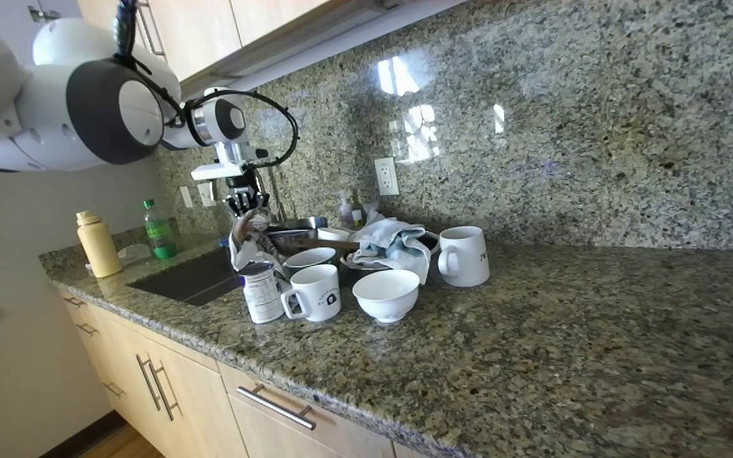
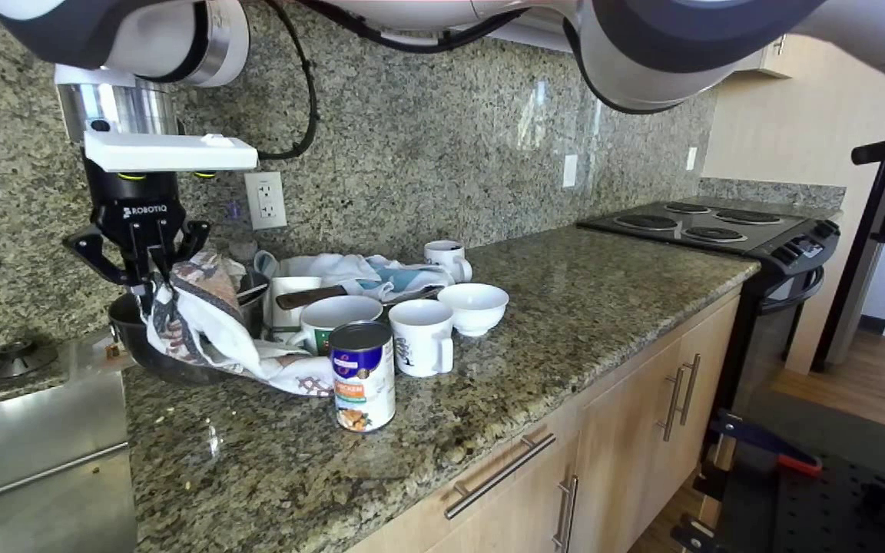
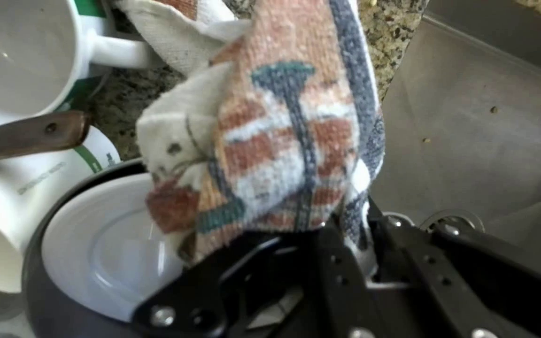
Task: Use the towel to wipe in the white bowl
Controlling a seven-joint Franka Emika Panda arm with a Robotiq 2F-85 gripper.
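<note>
My gripper [image 2: 149,288] is shut on a patterned towel [image 2: 204,315] in white, rust and dark grey. It holds the towel at one part, and the rest hangs down to the counter behind the can. In the wrist view the towel [image 3: 289,126] fills the middle, pinched between the fingers [image 3: 352,225]. In both exterior views a white bowl [image 1: 385,296] stands upright on the counter, apart from the gripper and towel. In the wrist view another white bowl [image 3: 111,253] sits in a dark pot [image 3: 59,300] beside the towel, partly hidden.
A can [image 2: 363,376], a white mug [image 2: 422,338] and a green-and-white cup [image 2: 339,315] crowd the front. A wooden handle [image 3: 31,136] juts over the dishes. A blue-white cloth [image 1: 395,238] and another mug [image 1: 463,257] lie farther along. The sink [image 1: 195,273] adjoins the pot.
</note>
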